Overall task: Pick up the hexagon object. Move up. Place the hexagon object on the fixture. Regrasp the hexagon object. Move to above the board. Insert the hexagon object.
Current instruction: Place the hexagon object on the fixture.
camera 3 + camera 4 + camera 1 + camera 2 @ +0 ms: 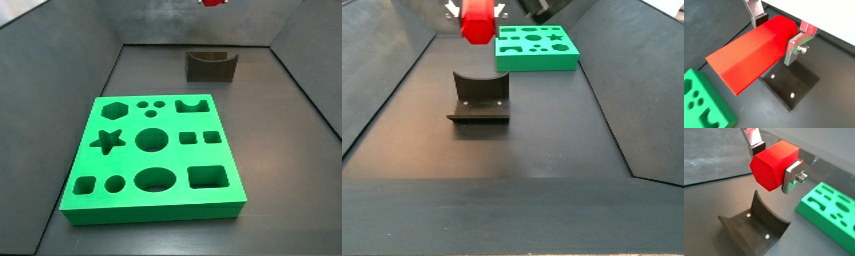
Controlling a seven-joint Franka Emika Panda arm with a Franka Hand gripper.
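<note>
Dark floor [489, 150] beneath gripper [474, 12], walled

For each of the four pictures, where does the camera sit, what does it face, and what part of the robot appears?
Wrist view: on the arm, facing down past the end effector clamping the red peg; fixture below.
Wrist view: opposite side, same peg, fingers, fixture, board.
Side view: beyond the board, facing the fixture; only the peg's tip shows.
Side view: beyond the fixture, facing the board; end effector holds the peg.
All share fixture and peg.
</note>
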